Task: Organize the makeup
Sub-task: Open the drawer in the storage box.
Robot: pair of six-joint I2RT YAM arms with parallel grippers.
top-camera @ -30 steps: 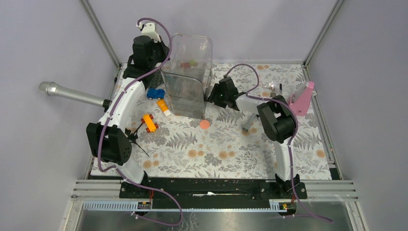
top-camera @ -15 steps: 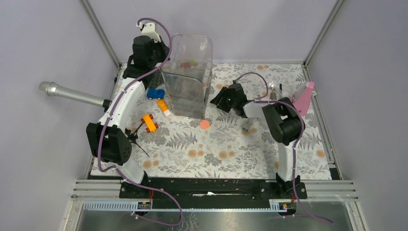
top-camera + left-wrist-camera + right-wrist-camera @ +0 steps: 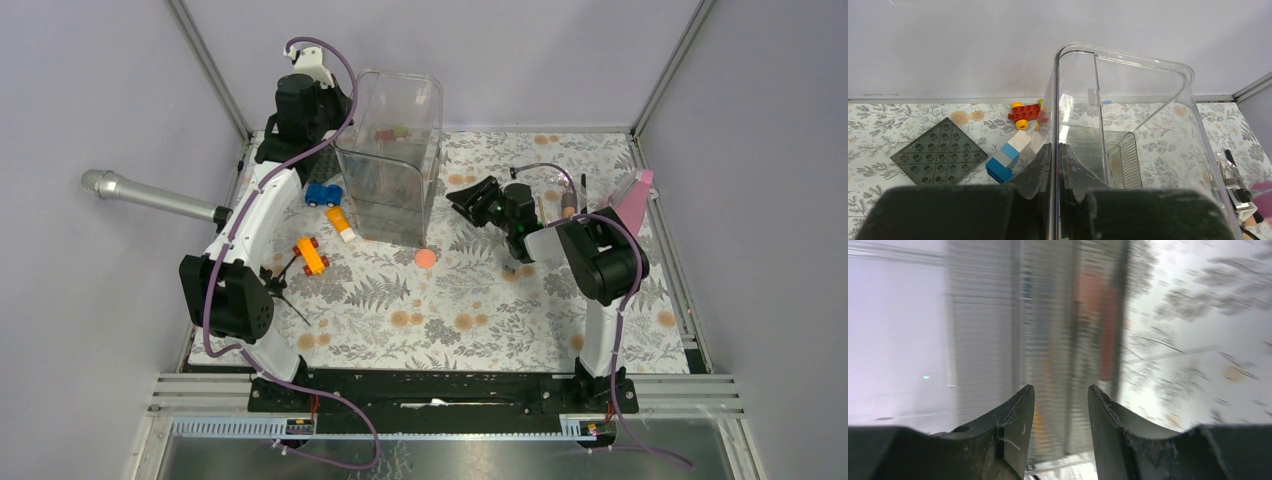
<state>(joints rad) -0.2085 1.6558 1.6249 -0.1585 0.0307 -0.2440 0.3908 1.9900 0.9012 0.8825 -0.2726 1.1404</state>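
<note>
**A:** Where is the makeup?

**B:** A flat coral-pink disc [image 3: 426,258] lies on the leaf-printed surface [image 3: 460,320], just beside the near right corner of the clear container [image 3: 395,160]. A glossy pink palette [image 3: 632,205] leans tilted at the right edge.

**A:** What is the container like?

**B:** It is tall, hard transparent plastic with thin walls and rounded corners, and a ribbed insert sits low inside it.

**A:** And the left jaws?

**B:** They are dark, matte wedges pinched together on that thin wall, one finger inside and one outside.

**A:** The right jaws?

**B:** They stand apart with nothing between them, off to the container's right. Their inner edges look scuffed, and the wrist view is smeared.

**A:** Anything else on the surface?

**B:** A smooth blue toy car [image 3: 322,194] and an orange tube [image 3: 341,222] sit by the container's left side. A silver microphone [image 3: 150,196] with a mesh head pokes in from the left.
</note>
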